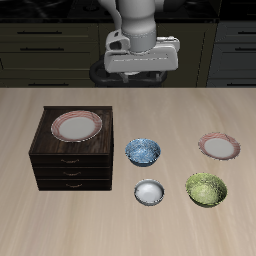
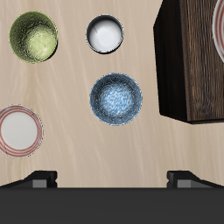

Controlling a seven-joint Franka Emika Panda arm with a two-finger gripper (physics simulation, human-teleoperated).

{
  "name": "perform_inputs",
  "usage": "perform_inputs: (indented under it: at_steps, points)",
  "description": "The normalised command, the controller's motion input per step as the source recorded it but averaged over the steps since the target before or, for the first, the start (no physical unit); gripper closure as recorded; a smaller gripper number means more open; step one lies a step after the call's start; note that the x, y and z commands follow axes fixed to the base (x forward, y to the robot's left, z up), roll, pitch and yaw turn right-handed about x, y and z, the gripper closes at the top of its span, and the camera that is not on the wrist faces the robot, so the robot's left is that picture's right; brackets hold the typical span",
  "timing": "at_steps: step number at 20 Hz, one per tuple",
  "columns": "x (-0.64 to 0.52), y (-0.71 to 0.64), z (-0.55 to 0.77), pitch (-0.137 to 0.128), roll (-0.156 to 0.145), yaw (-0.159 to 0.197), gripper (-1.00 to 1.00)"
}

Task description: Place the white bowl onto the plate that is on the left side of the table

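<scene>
The gripper (image 1: pixel 139 82) hangs high above the back of the table (image 1: pixel 120 220), well clear of everything on it. From its own camera the two fingertips (image 2: pixel 42 178) show at the frame's edge set wide apart with nothing between them, so it is released and holding nothing.

Below it, toward the table's front, sits the blue patterned bowl (image 1: pixel 142 151), just beside the dark wooden cabinet (image 1: pixel 75 165). The cabinet has drawers on its front face, and a pink-rimmed plate on top (image 1: pixel 77 126) lies flat on its upper surface.

Nearer the front edge than the blue bowl rests the white bowl (image 1: pixel 149 192), upright on the bare tabletop, touching nothing. Just beside it, away from the cabinet, stands the larger green bowl (image 1: pixel 206 189), also upright and apart from its neighbours.

Farther back than the green bowl lies the plate (image 1: pixel 219 146), flat on the table on the robot's left side, with its dull pink rim and pale centre bare. The white bowl is near it but clearly apart, with the green bowl close to the gap between them
</scene>
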Motion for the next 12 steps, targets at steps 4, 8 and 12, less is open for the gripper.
perform_inputs:
  at_steps: [4,8,12]
  points:
    - [0.24,0.25,0.12,-0.02,0.058,-0.014,-1.0]
    - [0.36,0.02,0.17,-0.029,-0.003,-0.007,-1.0]
    - [0.36,-0.02,0.15,-0.04,-0.028,0.026,-1.0]
